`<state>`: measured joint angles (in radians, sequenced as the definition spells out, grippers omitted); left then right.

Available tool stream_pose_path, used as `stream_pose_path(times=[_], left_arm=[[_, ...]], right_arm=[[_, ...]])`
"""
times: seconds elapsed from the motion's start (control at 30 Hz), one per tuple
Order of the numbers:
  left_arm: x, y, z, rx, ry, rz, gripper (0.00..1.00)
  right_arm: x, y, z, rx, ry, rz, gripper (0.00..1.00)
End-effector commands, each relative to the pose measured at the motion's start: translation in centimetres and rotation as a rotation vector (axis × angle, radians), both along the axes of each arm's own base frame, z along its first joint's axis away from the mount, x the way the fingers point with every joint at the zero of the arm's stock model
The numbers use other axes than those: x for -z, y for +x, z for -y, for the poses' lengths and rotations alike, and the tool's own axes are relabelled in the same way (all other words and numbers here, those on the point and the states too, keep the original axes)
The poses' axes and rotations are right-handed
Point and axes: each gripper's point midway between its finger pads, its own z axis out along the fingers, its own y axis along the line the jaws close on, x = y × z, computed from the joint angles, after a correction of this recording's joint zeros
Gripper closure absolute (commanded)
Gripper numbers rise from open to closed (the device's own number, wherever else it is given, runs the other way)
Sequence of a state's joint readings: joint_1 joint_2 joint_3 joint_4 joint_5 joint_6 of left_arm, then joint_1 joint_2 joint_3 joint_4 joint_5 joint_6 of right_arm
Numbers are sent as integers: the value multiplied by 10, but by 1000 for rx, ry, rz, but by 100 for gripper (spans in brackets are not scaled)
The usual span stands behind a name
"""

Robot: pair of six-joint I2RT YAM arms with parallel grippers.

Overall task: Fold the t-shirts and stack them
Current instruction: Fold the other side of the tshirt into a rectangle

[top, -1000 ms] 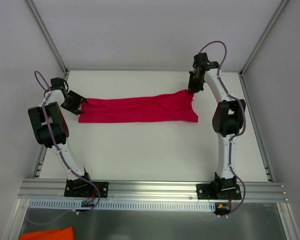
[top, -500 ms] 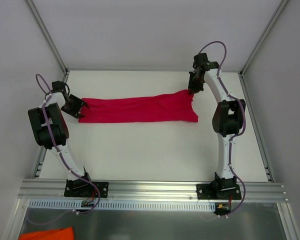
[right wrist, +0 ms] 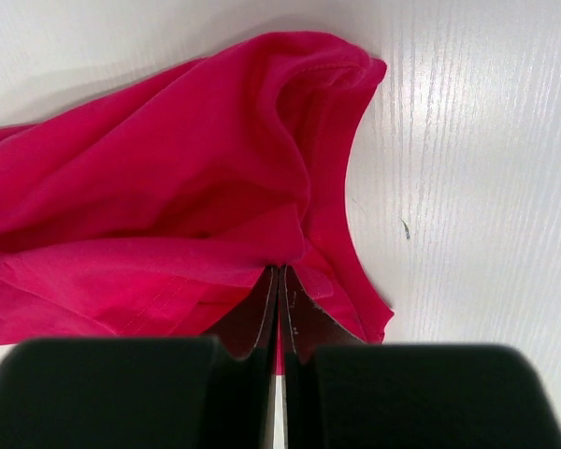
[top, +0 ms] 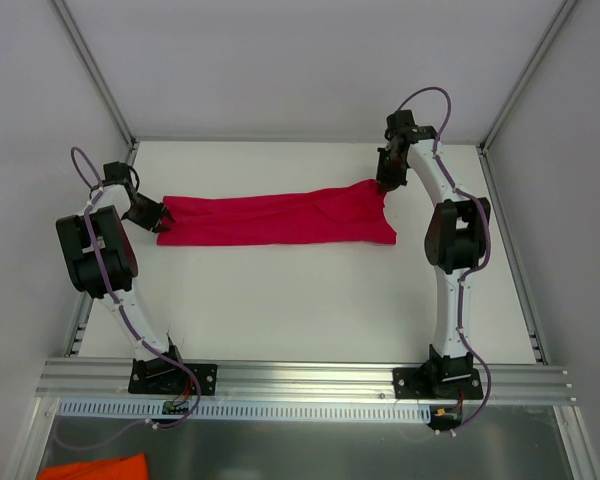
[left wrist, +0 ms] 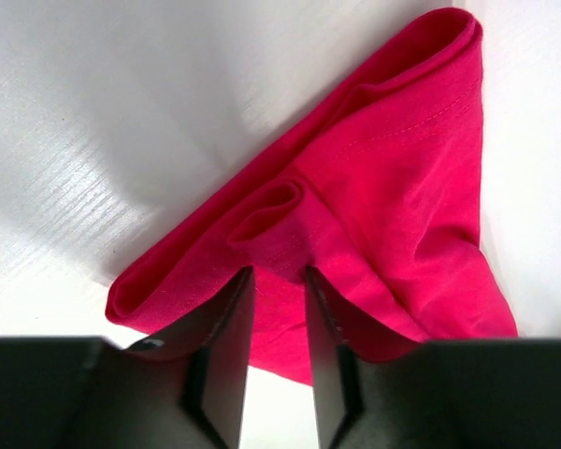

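Observation:
A crimson-red t-shirt (top: 280, 220) lies stretched into a long band across the white table (top: 280, 310). My left gripper (top: 160, 213) is at the band's left end. In the left wrist view the folded cloth (left wrist: 393, 187) runs in between the fingertips of that gripper (left wrist: 276, 271). Its jaws stand a narrow gap apart, with red fabric and a strip of table showing between them. My right gripper (top: 382, 185) is at the far right corner of the band. Seen from the right wrist, it (right wrist: 280, 269) is shut on a bunched fold of the shirt (right wrist: 150, 187).
Aluminium posts and grey walls close in the table on three sides. A metal rail (top: 300, 378) carries both arm bases at the near edge. An orange cloth (top: 90, 468) lies below the rail at the bottom left.
My left gripper's jaws have narrowed around the shirt's left end, and its wrist has shifted slightly. The right arm's wrist has also shifted slightly, and the shirt's right corner has not moved.

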<state>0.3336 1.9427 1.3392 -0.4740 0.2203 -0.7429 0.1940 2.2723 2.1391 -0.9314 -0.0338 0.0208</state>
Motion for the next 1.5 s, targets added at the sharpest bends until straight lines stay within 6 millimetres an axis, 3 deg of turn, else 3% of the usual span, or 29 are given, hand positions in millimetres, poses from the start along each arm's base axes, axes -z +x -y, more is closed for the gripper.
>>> stream_pose_path(times=[0.0, 0.27, 0.6, 0.97, 1.27, 1.47], left_arm=[[-12, 9, -9, 4, 54, 33, 73], [-13, 11, -13, 3, 76, 33, 100], [-18, 17, -22, -14, 113, 50, 100], [-24, 48, -22, -1, 104, 137, 100], [-17, 62, -18, 31, 96, 141, 100], [-4, 59, -21, 48, 110, 109, 100]], right_arm=[[-27, 0, 4, -6, 3, 53, 99], [-26, -3, 1, -13, 7, 48, 99], [-27, -4, -1, -43, 6, 58, 99], [-28, -8, -4, -63, 19, 67, 99], [-40, 9, -9, -63, 34, 138, 99], [-37, 25, -10, -59, 21, 160, 99]])
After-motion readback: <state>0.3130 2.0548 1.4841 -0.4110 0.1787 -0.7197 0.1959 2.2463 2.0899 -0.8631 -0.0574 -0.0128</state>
